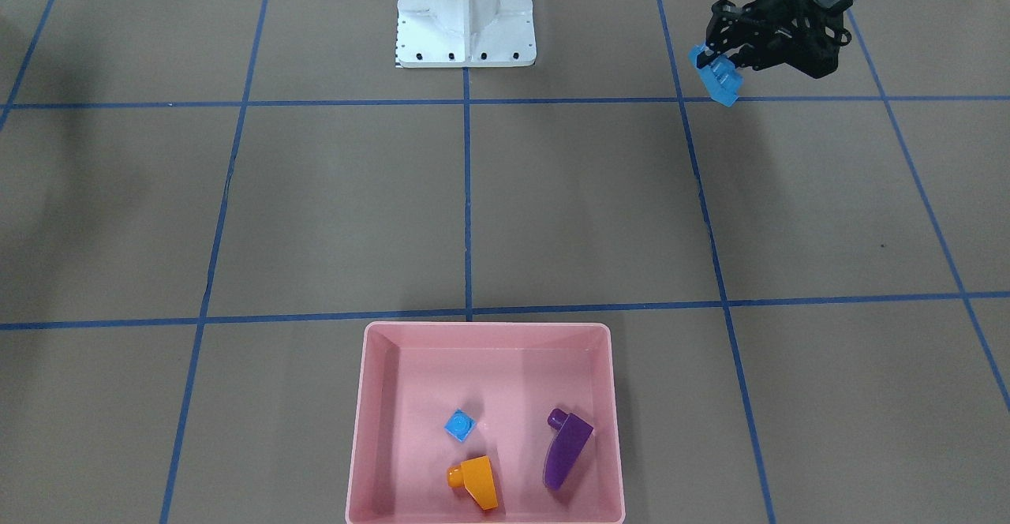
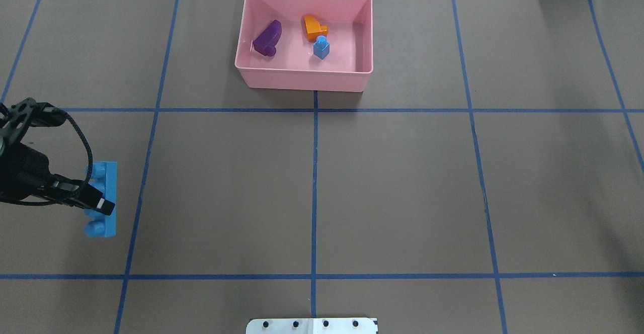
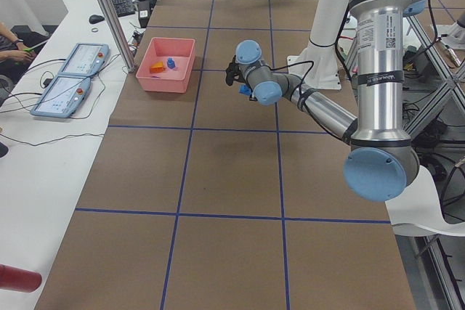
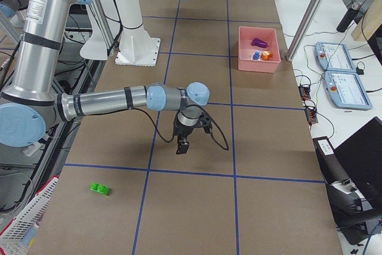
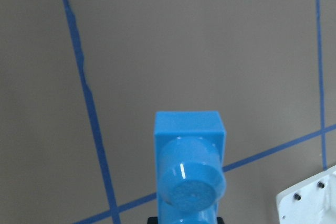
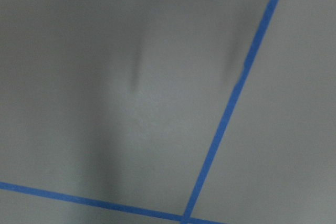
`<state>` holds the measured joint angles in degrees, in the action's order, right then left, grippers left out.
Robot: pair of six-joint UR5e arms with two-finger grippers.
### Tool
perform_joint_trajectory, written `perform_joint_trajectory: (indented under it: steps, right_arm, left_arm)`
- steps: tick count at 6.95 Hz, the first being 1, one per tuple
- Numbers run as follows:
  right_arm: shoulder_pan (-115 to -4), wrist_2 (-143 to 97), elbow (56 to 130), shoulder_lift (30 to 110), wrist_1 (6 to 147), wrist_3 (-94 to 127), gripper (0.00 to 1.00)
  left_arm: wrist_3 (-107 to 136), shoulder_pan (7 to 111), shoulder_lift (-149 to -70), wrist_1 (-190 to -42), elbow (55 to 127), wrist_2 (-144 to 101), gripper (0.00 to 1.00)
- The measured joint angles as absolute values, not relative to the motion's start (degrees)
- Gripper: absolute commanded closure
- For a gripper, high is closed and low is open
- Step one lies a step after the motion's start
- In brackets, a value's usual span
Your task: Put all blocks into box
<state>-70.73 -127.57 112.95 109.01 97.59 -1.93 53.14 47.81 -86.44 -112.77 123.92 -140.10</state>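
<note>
Your left gripper (image 1: 722, 62) clamps the long blue brick (image 2: 107, 173) at the table's left side, well apart from the pink box (image 2: 302, 80) (orange brick (image 2: 313, 26), purple brick (image 2: 267, 38) and tiny blue brick (image 2: 321, 49) lie inside). The green brick (image 4: 99, 189) lies on the table near the right gripper (image 4: 182, 146); its fingers are parted.

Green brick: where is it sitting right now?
In the exterior right view the green brick lies on the table low at the view's left, nearer the camera than the right gripper and far from the pink box.
</note>
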Motion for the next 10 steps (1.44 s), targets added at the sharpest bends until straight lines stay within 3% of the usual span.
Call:
perform_joint_trajectory:
  steps: [2, 4, 7, 10]
  right_arm:
    - [-71.2, -127.3, 108.2, 120.2, 75.8, 5.4, 0.0]
    - [-71.3, -128.5, 99.4, 126.3, 55.8, 11.9, 0.0]
    - [-71.1, -132.0, 94.6, 132.6, 44.0, 17.1, 0.0]
    - [-70.9, -131.6, 91.7, 134.1, 38.4, 27.4, 0.0]
  left_arm:
    - [53.3, 48.4, -90.2, -109.5, 123.7, -140.5, 1.0]
    - [53.6, 48.6, -95.8, -104.3, 123.1, -140.3, 1.0]
    - [53.8, 49.2, -100.5, -99.8, 122.7, -140.0, 1.0]
    - [53.9, 49.5, -101.8, -99.4, 122.6, -139.8, 1.0]
